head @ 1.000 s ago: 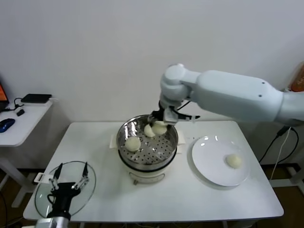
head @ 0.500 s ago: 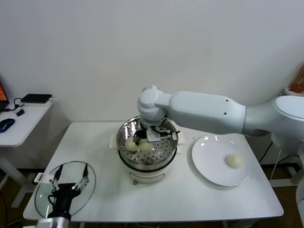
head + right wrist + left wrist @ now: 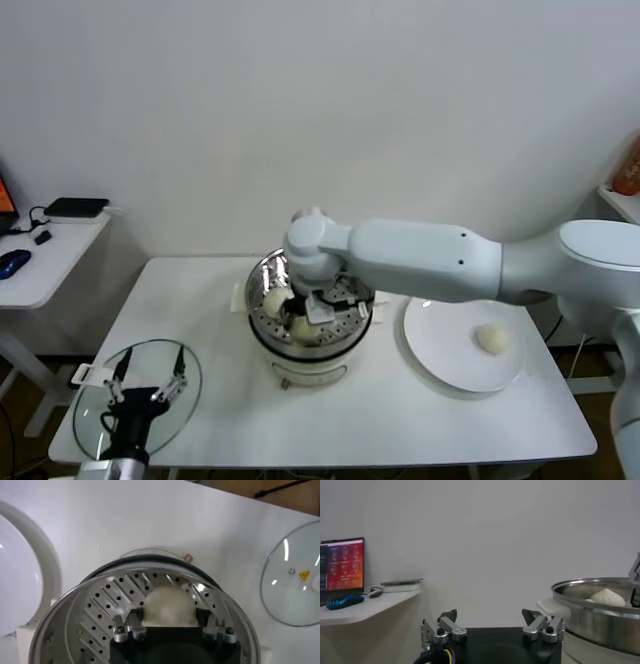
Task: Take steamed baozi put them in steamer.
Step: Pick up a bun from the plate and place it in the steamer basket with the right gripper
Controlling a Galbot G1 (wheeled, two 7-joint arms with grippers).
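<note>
Inside the steamer [image 3: 268, 312], a baozi [image 3: 168, 607] has been lowered, still clamped by the right gripper [image 3: 170, 629]; release is judged pending.

Bright, even light — soft shadows, steel glare.

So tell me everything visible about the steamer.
The steamer is a round, shiny steel pot on a cream-white base, standing upright mid-table between the glass lid and the white plate. Its perforated tray holds baozi; the right gripper reaches inside, shut on one bun.
</note>
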